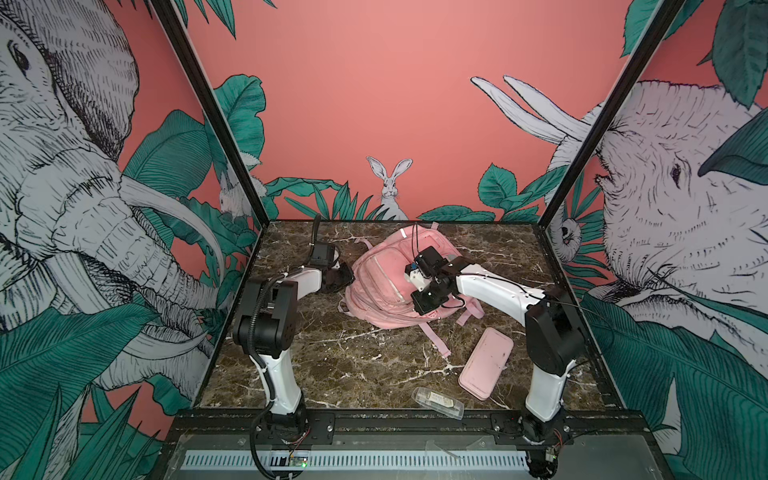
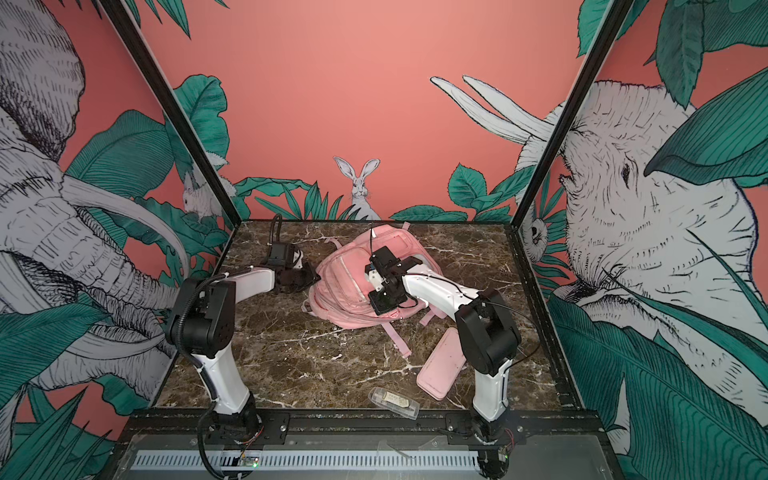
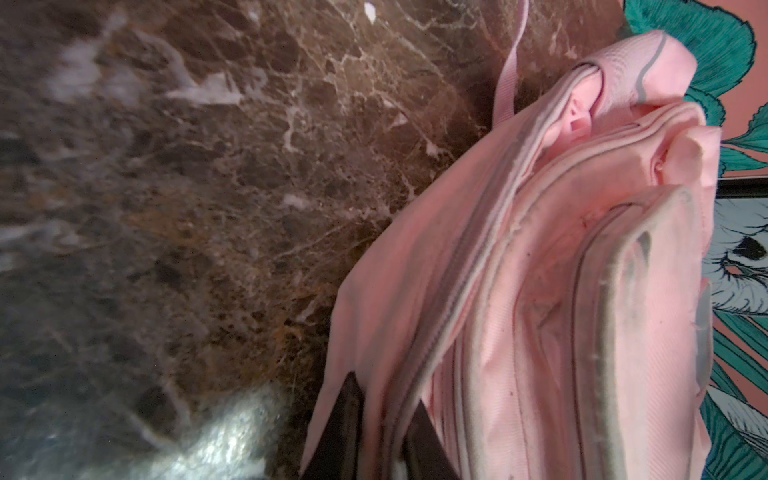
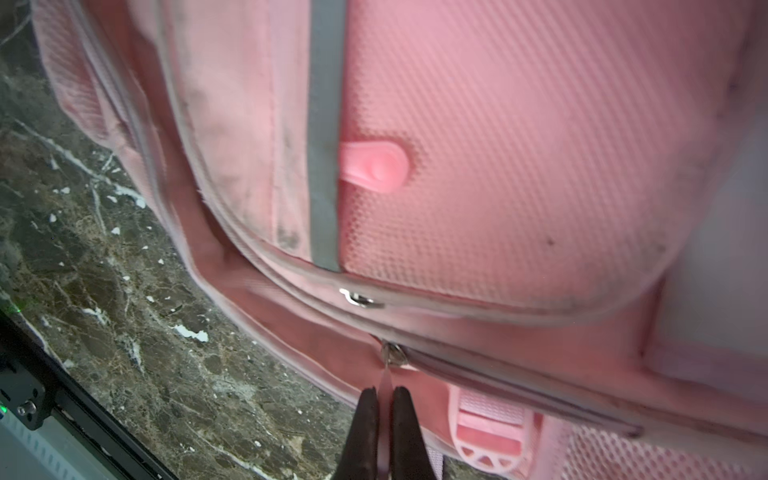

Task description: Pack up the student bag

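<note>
1. Clear box [image 1: 437, 402] is lying at the table's [image 1: 332, 353] front edge. Pencil case [image 1: 486, 363] is lying just behind it, front-right. Both are sitting outside the bag.
2. Right gripper [image 4: 385, 392] is working over the table's middle, jaws pressing together on the thin pink zip pull [image 4: 386, 376], with the slider just beyond the tips.
3. Left gripper [image 3: 384, 388] is sitting mid-left of the table at the bag's side. Its jaws are standing narrowly apart with a fold of fabric filling the gap, so it seems to be pinching it.
4. Risk: the pull is looking thin and slick and could be slipping out if tugged off the zip line. The soft fabric could be bunching at the curve and jamming the slider. If the left hold gives, the whole bag is likely sliding instead of unzipping.
5. Bag [image 1: 386, 274] is lying front-up from the table's middle to its back. It is slumping, pink, with grubby piping and grey reflective strips, straps trailing forward. The zips are looking closed.
</note>
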Motion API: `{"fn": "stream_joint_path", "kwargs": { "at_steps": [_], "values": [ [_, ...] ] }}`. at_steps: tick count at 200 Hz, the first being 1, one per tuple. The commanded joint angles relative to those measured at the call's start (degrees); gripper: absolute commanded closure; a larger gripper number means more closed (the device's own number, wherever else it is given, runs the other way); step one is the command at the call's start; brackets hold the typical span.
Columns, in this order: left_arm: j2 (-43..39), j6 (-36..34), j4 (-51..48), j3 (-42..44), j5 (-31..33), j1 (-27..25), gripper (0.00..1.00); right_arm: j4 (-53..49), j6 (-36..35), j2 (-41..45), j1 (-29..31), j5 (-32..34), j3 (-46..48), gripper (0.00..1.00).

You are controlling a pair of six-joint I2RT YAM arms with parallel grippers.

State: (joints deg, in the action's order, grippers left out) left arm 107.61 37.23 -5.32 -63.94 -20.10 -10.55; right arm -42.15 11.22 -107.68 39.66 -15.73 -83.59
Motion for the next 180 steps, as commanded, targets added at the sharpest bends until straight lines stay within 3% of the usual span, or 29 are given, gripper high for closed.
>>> {"fn": "stream_joint_path", "kwargs": {
  "at_steps": [1, 58, 92, 144, 180],
  "values": [
    [-3.23, 2.81, 1.2, 1.48, -3.71, -2.25, 0.83, -0.12, 1.04, -2.91, 3.16, -3.32, -2.79, 1.0],
    [-3.74, 4.06, 2.5, 3.01, -3.72, -3.91, 0.83, 5.12, 6.06, -4.31, 7.27, -1.38, -0.85, 1.0],
    [-5.25, 3.56, 2.43, 5.57, -3.66, -3.95, 0.83, 6.99, 8.01, -0.48, 6.85, 6.64, 3.97, 1.0],
    [-9.05, 3.14, 1.68, 11.08, -3.92, -4.61, 0.83, 11.76, 10.4, 3.48, 1.04, 9.18, 8.01, 1.0],
    [-11.45, 3.84, 0.97, 13.37, -3.22, -8.78, 0.81, 10.48, 8.78, 2.38, -3.36, 9.17, 4.48, 1.0]
  ]
}}
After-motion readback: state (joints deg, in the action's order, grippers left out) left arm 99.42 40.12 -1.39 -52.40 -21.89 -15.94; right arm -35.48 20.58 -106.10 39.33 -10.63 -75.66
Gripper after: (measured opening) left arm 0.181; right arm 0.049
